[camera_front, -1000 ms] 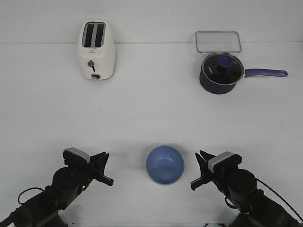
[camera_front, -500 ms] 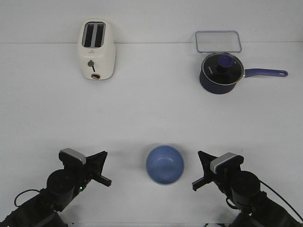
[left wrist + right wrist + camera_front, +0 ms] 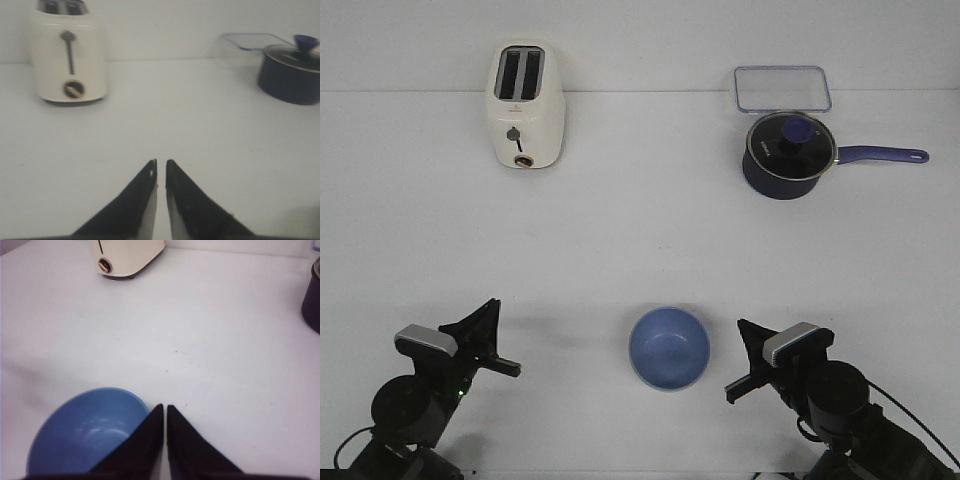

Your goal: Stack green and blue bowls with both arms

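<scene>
The blue bowl (image 3: 668, 347) stands upright near the table's front edge, between my two arms. It also shows in the right wrist view (image 3: 85, 432), just beside the fingers. The green bowl does not show as a separate thing. A thin pale edge runs under the blue bowl's near rim, and I cannot tell what it is. My left gripper (image 3: 495, 306) is shut and empty, well to the left of the bowl; its wrist view (image 3: 161, 162) shows bare table ahead, with the toaster and saucepan at the back. My right gripper (image 3: 741, 325) is shut and empty, close to the bowl's right side (image 3: 164, 407).
A cream toaster (image 3: 525, 105) stands at the back left. A dark navy saucepan (image 3: 788, 155) with a glass lid and long handle is at the back right, with a clear lidded box (image 3: 782, 88) behind it.
My left arm has drawn back and to the left, away from the bowl. The right arm and the blue bowl have hardly moved.
</scene>
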Controlling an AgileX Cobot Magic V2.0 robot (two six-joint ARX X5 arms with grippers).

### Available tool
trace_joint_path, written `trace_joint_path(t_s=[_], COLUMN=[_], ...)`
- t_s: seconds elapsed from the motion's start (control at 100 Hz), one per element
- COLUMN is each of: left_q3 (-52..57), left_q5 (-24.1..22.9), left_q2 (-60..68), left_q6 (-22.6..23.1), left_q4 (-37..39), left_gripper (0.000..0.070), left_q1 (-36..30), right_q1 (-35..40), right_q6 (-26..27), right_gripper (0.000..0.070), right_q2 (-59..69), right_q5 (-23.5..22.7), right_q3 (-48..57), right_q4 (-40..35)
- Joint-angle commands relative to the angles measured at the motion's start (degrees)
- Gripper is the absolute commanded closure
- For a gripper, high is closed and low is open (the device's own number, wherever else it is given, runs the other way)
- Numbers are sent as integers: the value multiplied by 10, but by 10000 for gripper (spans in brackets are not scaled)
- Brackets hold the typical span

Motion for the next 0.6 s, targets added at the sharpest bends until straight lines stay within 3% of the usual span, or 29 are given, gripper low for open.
trace_joint_path(t_s=[0.0, 0.12, 0.24, 0.59], left_q3=[-65, -150, -196, -213], left_q5=[34, 72, 81, 81], left_q2=[-35, -106, -145, -186], left_q6=[38, 41, 41, 40], left_q4=[38, 67, 72, 45], left_gripper=[687, 687, 687, 686], left_q1=[78, 187, 245, 271], right_q1=[5, 5, 5, 5], right_q6=[7, 7, 7, 7], right_gripper=[687, 687, 687, 687], right_q2=[2, 2, 2, 2], right_q5=[0, 0, 0, 0], right_q3=[3, 3, 3, 3], right_q4=[6, 6, 6, 9])
